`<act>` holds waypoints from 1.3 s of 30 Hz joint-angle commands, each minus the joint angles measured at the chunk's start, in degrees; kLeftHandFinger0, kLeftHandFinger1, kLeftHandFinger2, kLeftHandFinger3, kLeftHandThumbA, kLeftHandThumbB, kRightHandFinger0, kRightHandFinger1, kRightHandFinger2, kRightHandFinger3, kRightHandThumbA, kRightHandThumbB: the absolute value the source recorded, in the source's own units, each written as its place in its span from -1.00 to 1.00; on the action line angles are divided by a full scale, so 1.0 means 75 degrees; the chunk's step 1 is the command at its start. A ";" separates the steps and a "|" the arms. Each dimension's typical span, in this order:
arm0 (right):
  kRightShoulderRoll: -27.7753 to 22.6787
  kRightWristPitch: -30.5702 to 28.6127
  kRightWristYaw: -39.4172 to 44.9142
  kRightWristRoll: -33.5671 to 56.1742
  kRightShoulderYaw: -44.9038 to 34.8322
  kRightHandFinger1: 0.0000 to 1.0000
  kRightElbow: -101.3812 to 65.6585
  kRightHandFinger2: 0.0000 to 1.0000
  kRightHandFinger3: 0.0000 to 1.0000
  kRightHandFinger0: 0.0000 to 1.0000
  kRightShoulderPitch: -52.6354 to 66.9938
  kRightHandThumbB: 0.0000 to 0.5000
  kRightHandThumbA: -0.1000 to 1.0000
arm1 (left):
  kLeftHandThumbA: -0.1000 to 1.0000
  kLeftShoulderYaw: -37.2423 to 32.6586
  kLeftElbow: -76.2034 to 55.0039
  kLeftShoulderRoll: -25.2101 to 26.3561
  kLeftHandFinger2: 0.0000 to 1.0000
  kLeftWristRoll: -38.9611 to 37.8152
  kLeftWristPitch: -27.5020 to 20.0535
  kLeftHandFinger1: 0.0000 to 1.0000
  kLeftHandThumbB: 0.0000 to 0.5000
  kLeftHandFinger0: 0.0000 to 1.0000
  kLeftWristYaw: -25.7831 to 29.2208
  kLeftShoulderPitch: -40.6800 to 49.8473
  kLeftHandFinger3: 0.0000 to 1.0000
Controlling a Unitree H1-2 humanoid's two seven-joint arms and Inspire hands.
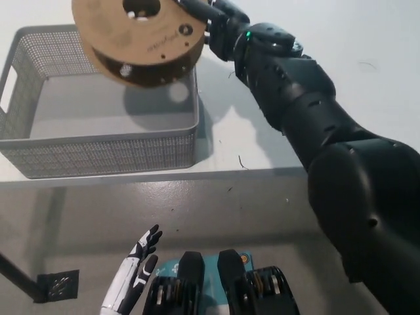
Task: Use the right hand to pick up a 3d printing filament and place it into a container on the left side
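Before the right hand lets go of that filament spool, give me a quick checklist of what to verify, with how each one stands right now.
1. Grip: the right hand holds the filament spool at its right edge. Ok.
2. Position: the spool hangs over the basket, above its right rear part, overlapping the right wall. Not ok yet; move further left.
3. Height above the basket floor: cannot tell from this steep view.
4. Basket interior: its visible floor is bare, nothing to land on. Ok.
5. Spool attitude: tilted, not flat. Not ok for a level drop.
6. Left hand: low below the table edge, fingers apart, clear of the basket. Ok.
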 commanded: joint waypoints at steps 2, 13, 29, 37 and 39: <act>0.0034 -0.0655 -0.0734 -0.0473 0.0862 -0.18 -0.0129 0.52 0.74 -0.93 -0.0386 -0.42 -1.00 | 1.00 -0.0059 -0.0254 0.0084 1.00 -0.0055 -0.0286 1.00 -0.05 1.00 -0.0132 -0.0092 1.00; 0.0019 -0.1143 0.1161 -0.0674 0.2226 1.00 -0.0214 1.00 1.00 1.00 -0.0552 1.00 0.42 | 1.00 -0.0138 -0.0141 0.0088 1.00 -0.0077 -0.0255 1.00 0.00 1.00 -0.0284 -0.0315 1.00; -0.0363 -0.1592 0.1714 -0.0146 0.2097 1.00 -0.0695 1.00 1.00 1.00 -0.1639 1.00 0.93 | 1.00 -0.0249 -0.0104 0.0065 1.00 0.0019 -0.0127 1.00 0.09 1.00 -0.0347 -0.0447 1.00; -0.1764 -0.1014 0.2708 -0.0244 0.2254 1.00 -0.3692 1.00 1.00 1.00 -0.0621 1.00 0.94 | 1.00 -0.0171 -0.0129 0.0092 1.00 -0.0071 -0.0186 1.00 0.01 1.00 -0.0331 -0.0367 1.00; -0.2090 -0.0869 0.2829 -0.0423 0.2433 1.00 -0.4516 1.00 1.00 1.00 -0.0231 1.00 0.98 | 1.00 -0.0152 -0.0105 0.0084 1.00 -0.0133 -0.0219 1.00 0.02 1.00 -0.0337 -0.0342 1.00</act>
